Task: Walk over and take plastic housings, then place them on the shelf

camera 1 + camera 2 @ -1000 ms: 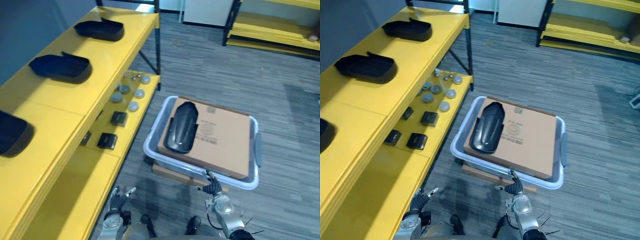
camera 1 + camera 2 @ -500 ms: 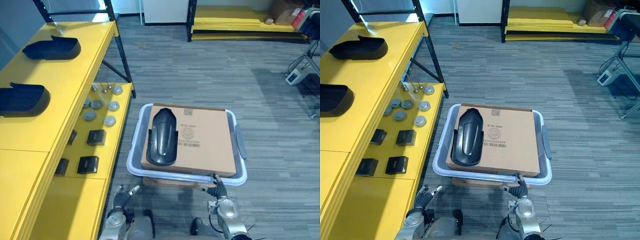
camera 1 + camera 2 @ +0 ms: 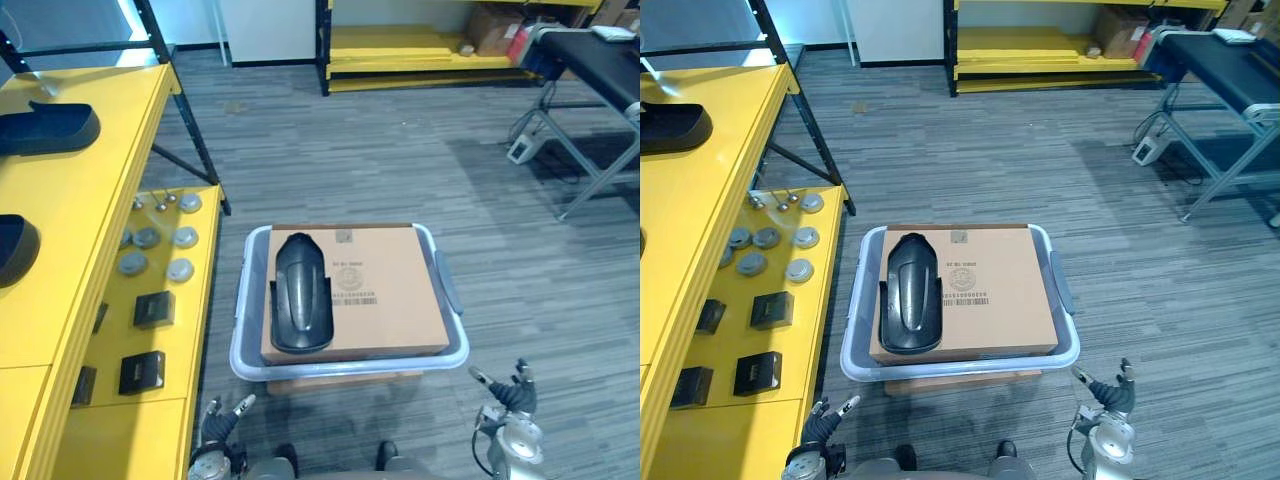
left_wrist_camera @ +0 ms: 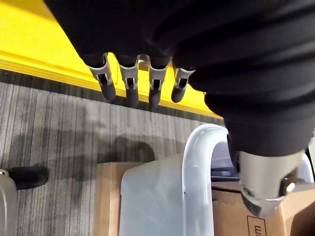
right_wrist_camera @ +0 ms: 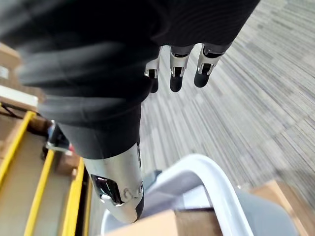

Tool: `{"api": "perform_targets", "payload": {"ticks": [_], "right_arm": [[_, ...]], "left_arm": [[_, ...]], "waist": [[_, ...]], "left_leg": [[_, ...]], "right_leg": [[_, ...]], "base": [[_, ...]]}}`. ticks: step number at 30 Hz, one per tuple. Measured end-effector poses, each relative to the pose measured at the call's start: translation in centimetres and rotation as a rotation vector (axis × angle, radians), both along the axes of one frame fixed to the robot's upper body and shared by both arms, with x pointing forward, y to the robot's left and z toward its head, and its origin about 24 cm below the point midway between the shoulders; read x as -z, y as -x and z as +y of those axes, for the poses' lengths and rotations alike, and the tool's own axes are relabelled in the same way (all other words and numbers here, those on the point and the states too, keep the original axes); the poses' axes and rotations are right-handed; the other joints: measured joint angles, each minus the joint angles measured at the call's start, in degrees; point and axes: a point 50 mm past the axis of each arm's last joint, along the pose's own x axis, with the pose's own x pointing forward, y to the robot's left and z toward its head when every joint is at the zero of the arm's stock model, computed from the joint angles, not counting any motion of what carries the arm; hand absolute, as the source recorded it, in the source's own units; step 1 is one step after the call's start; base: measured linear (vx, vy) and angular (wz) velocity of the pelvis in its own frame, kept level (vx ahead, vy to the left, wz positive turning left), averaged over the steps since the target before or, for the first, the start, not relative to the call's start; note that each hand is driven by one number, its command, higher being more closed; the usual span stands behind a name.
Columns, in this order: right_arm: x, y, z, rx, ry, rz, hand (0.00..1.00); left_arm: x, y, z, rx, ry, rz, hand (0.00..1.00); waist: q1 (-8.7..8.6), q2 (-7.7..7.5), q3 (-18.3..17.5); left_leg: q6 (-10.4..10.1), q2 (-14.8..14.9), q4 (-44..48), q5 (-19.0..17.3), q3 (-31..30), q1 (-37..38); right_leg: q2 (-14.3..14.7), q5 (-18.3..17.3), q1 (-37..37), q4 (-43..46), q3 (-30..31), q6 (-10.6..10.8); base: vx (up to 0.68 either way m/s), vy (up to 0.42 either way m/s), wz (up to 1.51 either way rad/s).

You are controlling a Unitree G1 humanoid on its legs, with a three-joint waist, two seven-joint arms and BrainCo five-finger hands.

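eyes: overhead, sharing bin [image 3: 350, 366] | wrists: close, along fingers [image 4: 129, 83]

A grey tub [image 3: 447, 290] holding a cardboard box [image 3: 390, 290] sits just ahead, between the left robot hand [image 3: 218, 425] and the right robot hand [image 3: 508, 392]. Round grey discs [image 3: 180, 269] and small black boxes [image 3: 141, 372] lie ahead-left of the left robot hand.

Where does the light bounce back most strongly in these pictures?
Left eye view: the black plastic housing carries pale streaks of reflected light along its glossy top, while the cardboard box under it stays matt with no glare. Left wrist view: the curved rim of the bin gleams almost white against the dark carpet.
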Motion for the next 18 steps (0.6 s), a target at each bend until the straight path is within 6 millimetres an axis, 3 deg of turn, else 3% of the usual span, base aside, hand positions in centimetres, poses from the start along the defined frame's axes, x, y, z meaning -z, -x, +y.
{"api": "perform_targets", "payload": {"ticks": [3, 7, 14, 18], "right_arm": [[-1.7, -1.3, 1.3, -0.078, 0.030, -0.078, 0.00], [-3.7, -3.4, 4.6, -0.257, 0.107, -0.154, 0.00], [-4.9, -6.2, 7.5, -0.412, 0.257, -0.152, 0.00], [-4.4, -8.5, 9.4, -0.496, 0.335, -0.090, 0.00]], "left_arm": [[0.3, 0.4, -0.1, 0.015, 0.011, 0.019, 0.00], [0.7, 1.3, -0.6, 0.031, 0.021, 0.053, 0.00], [0.7, 1.5, -0.7, 0.035, 0.022, 0.056, 0.00], [0.6, 1.1, -0.7, 0.053, 0.010, 0.044, 0.00]], "waist": [[0.07, -0.39, -0.6], [0.74, -0.67, -1.3], [2.20, -0.54, -1.3], [3.28, -0.55, -1.3]], "left_leg": [[0.1, -0.8, -2.1, 1.4, -0.3, 0.7], [-0.1, -0.8, -5.0, 3.6, -1.6, 1.5], [-0.4, -0.9, -8.6, 6.3, -5.2, 1.4], [-0.2, -1.1, -8.6, 6.6, -7.0, 0.1]], "right_leg": [[-0.2, 0.0, 0.0, -0.1, 0.0, 0.0], [0.0, 0.0, 0.2, -0.7, -0.7, 0.1], [0.1, -0.1, 0.9, -1.3, -4.6, 0.2], [0.0, -0.2, 0.9, -1.8, -6.3, 0.2]], "base": [[-0.06, 0.016, 0.04], [-0.06, -0.024, 0.11], [-0.03, -0.028, 0.29], [0.01, -0.010, 0.23]]}}
